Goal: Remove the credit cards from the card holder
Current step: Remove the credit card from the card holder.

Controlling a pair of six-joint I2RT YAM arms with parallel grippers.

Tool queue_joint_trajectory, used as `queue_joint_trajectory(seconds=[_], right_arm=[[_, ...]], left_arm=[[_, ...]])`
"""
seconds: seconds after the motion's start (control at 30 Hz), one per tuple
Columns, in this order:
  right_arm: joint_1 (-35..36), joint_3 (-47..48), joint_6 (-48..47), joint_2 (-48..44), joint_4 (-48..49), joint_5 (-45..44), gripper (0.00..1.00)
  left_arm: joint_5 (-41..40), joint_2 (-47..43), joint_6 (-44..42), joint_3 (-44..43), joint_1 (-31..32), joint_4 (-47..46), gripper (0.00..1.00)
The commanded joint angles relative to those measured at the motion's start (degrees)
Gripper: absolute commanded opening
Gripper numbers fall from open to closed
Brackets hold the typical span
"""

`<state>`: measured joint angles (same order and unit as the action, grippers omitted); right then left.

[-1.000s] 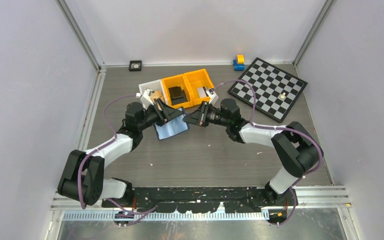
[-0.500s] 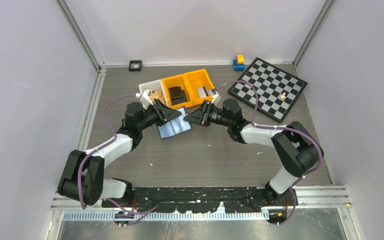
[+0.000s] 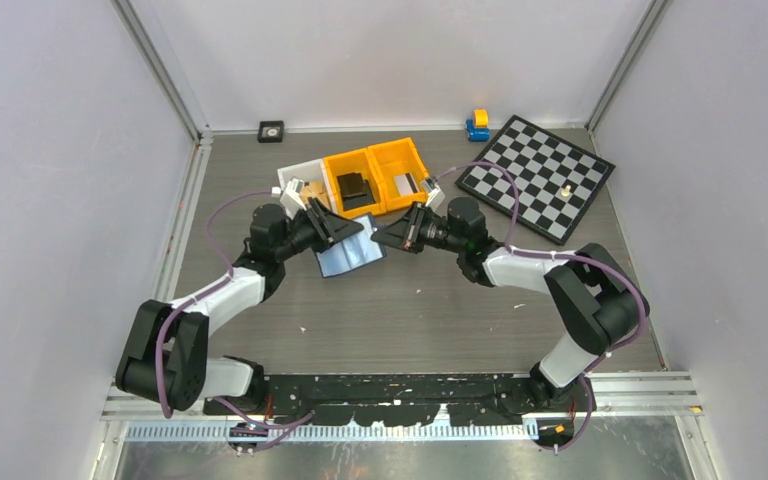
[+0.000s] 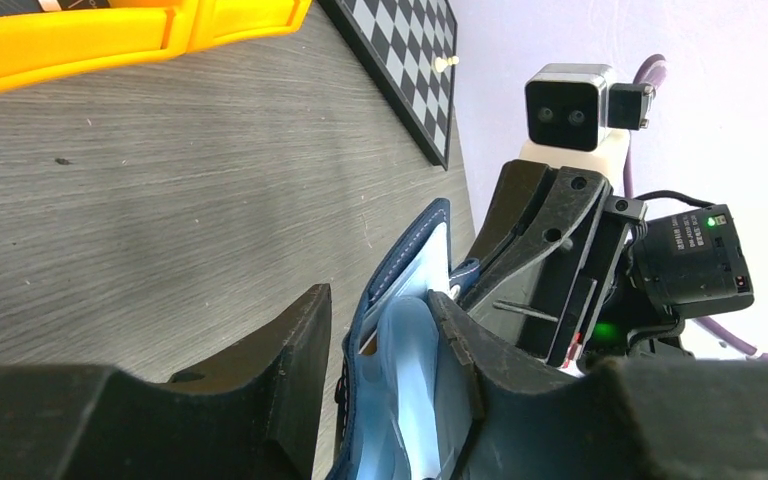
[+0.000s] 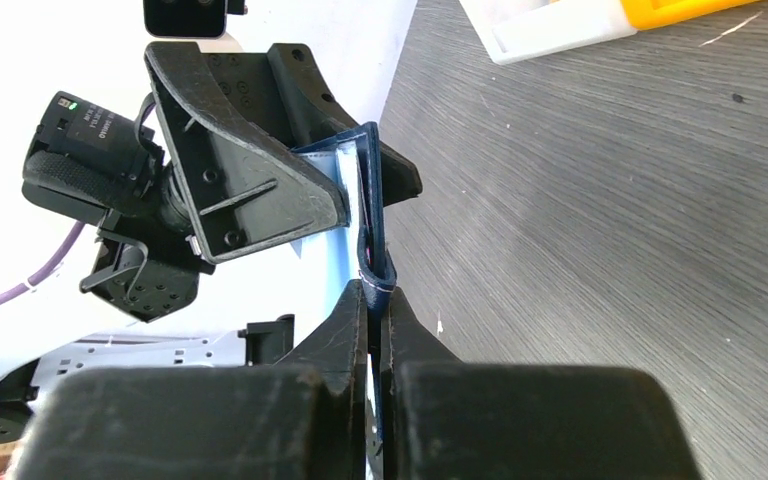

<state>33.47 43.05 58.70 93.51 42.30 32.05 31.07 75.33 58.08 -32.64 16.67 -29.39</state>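
Observation:
The navy card holder [image 3: 351, 254] hangs open between my two grippers just in front of the bins, its light blue-grey inside facing up. My left gripper [image 3: 343, 232] is partly open around one half of it. In the left wrist view the holder [image 4: 407, 262] sits between the fingers against the right one, and a thin tan card edge [image 4: 369, 345] shows in a pocket. My right gripper [image 3: 384, 237] is shut on the holder's navy edge [image 5: 371, 215], pinched flat between its fingertips [image 5: 355, 312]. The dark grey card is hidden.
Two orange bins [image 3: 400, 160] and a white bin [image 3: 305, 172] stand right behind the grippers; one orange bin holds a black block [image 3: 352, 188]. A chessboard [image 3: 538, 178] lies at the back right, with a blue-yellow toy [image 3: 477, 124] beside it. A small black square [image 3: 271, 130] sits at the back wall.
The right gripper and the holder have shifted slightly to the right. Both grippers have closed further.

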Motion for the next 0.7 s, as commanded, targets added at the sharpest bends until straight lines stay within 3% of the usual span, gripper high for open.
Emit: queue_joint_trajectory(seconds=[0.0, 0.23, 0.47, 0.67], right_arm=[[-1.46, 0.07, -4.19, -5.54, -3.87, -3.78, 0.00], [-1.62, 0.09, -11.54, -13.60, -15.13, -10.78, 0.00], [-1.62, 0.90, -15.19, -16.30, -20.43, -13.77, 0.00], [-1.59, 0.62, -15.73, -17.67, -21.90, -15.85, 0.01]], left_arm=[[-0.28, -1.60, -2.15, -1.20, -0.67, 2.17, 0.37], [-5.46, -2.64, -9.23, -5.38, -0.69, 16.69, 0.55], [-4.07, -3.56, -8.72, -4.21, -0.63, 13.48, 0.87], [-5.38, -2.48, -8.96, -5.07, -0.67, 16.34, 0.83]])
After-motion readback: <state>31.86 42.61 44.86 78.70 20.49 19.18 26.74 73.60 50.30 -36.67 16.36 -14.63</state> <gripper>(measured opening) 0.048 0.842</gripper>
